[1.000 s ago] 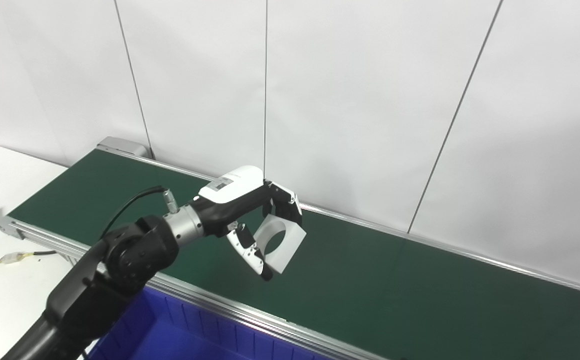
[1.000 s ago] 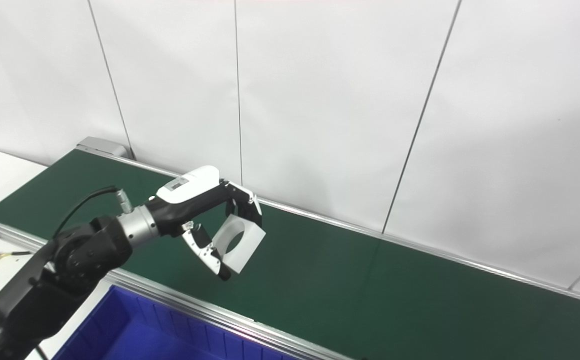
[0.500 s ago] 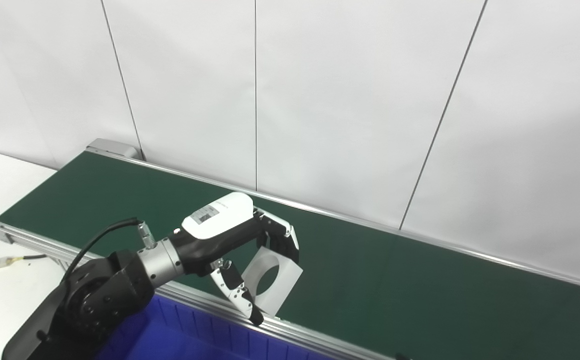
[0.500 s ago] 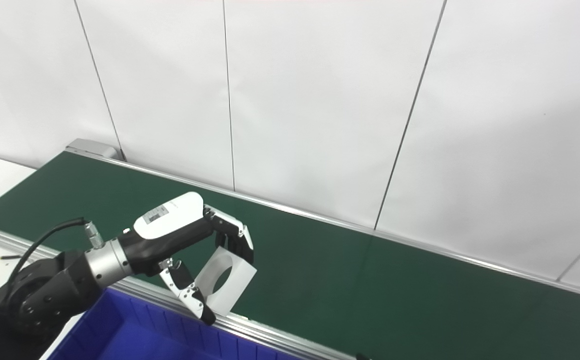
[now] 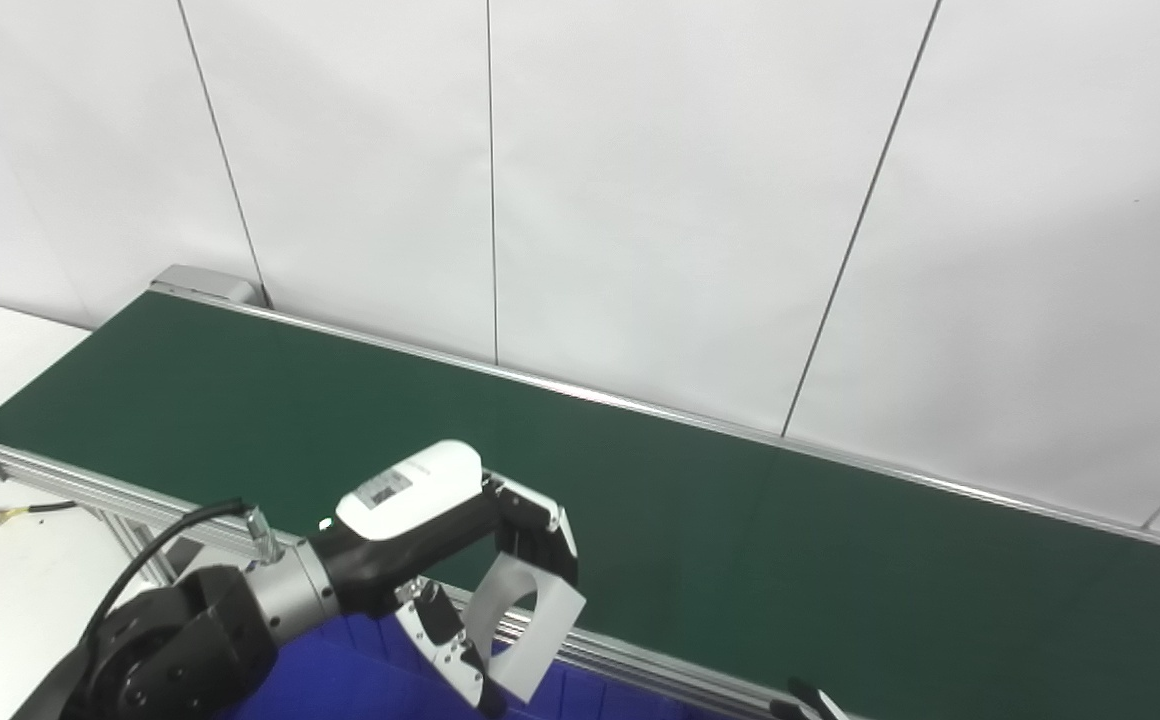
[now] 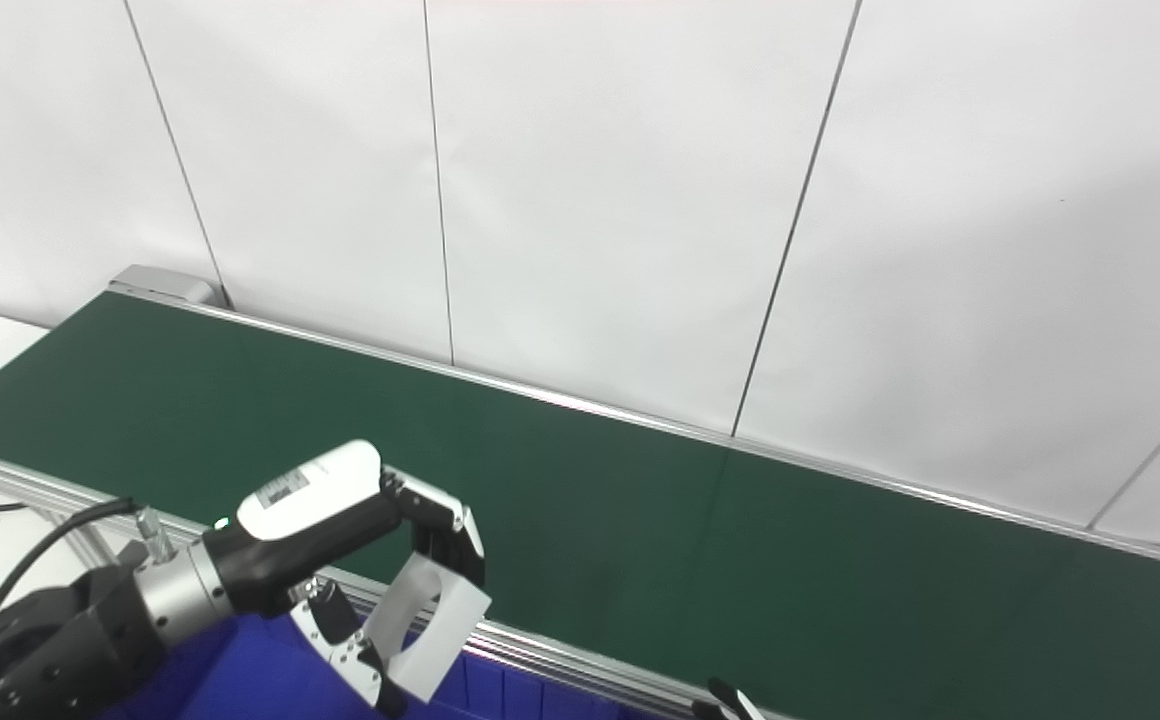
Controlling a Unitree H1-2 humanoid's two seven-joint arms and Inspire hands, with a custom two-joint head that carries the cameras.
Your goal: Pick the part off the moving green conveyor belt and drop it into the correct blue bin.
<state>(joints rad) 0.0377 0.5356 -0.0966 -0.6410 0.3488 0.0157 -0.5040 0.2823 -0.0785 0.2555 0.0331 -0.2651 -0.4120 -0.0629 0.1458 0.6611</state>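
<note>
Two side-by-side head cameras (views overlapping) overlook the conveyor belt [image 5: 640, 480].

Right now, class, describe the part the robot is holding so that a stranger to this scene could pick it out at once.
Find the long green conveyor belt below the white wall, then follow its near metal rail toward the blue bin at the bottom left. Above the bin, the left hand grips the part: a thick white square block with a large round hole, the only loose object.
</note>
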